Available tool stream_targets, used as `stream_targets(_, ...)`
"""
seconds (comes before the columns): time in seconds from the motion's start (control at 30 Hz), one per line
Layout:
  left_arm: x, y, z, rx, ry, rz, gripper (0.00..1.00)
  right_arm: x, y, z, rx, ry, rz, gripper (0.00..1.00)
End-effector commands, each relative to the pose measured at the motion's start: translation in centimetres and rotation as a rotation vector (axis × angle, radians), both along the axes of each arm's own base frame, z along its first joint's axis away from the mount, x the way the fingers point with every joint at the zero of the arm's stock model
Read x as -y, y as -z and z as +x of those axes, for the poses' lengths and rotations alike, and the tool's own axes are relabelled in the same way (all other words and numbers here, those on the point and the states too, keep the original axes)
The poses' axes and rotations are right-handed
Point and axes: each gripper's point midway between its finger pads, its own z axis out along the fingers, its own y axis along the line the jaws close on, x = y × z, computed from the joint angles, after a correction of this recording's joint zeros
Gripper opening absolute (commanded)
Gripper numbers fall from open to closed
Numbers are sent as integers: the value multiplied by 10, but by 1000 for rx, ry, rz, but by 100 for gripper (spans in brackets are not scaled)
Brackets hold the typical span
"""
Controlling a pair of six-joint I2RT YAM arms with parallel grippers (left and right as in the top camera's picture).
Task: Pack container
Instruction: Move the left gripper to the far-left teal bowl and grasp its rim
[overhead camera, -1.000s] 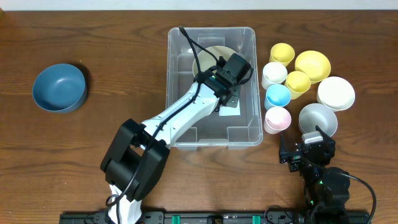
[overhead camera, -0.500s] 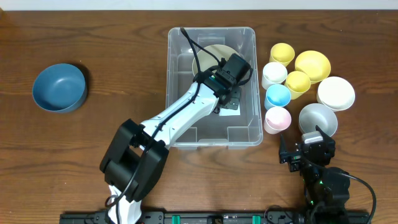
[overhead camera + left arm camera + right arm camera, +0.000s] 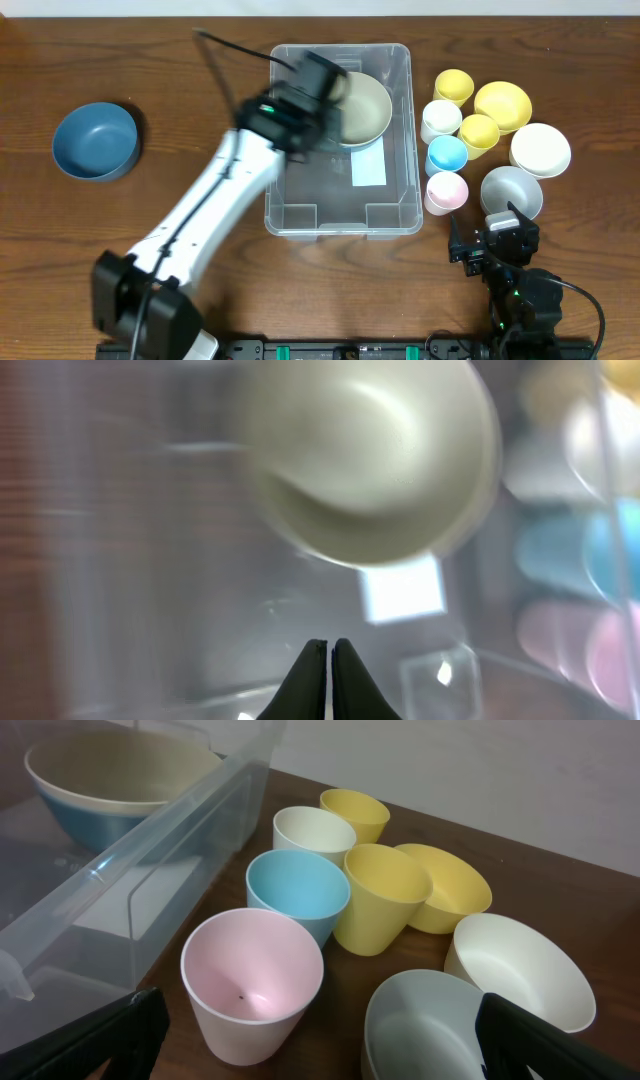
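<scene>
Left gripper [image 3: 327, 652], pressed together, empty, shifted left; right gripper [image 3: 488, 243] spread. Container [image 3: 330, 195]: one, clear, white label [image 3: 368, 168], holding one beige bowl [image 3: 362, 108].

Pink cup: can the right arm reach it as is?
Probably yes. The right gripper is open, and the pink cup stands upright just ahead of it with nothing between.
</scene>
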Motion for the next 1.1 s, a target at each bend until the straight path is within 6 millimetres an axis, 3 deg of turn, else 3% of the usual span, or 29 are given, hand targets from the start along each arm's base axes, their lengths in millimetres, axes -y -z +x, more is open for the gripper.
stream_targets(0.0,-55,-14,16,23,-186,-10,6,-1,1,0,-5,-3,13,99)
stream_targets(0.13,-129,-28,32,43,-422,-52,8,-1,1,0,-5,-3,13,99)
stream_targets(0.27,-215,-27,32,23,-720,-99,17,-1,1,0,-5,-3,13,99)
stream_targets(0.3,-240,-26,29,17,-796,-105,22,-1,1,0,-5,-3,13,99)
stream_targets(0.37,-275,-24,21,9,-906,-115,49,-1,1,0,-5,-3,13,99)
stream_targets(0.4,-292,-24,17,8,-958,-120,73,-1,1,0,-5,-3,13,99)
stream_targets(0.43,-311,-23,12,9,-1015,-125,89,-1,1,0,-5,-3,13,99)
stream_targets(0.5,-341,-23,1,11,-1099,-129,100,-1,1,0,-5,-3,13,99)
stream_targets(0.57,-366,-22,-9,11,-1165,-128,99,-1,1,0,-5,-3,13,99)
stream_targets(0.73,-404,-14,-31,-16,-1277,-124,99,-1,1,0,-5,-3,13,99)
stream_targets(1.07,-424,27,-38,-133,-1332,-114,98,-1,1,0,-5,-3,13,99)
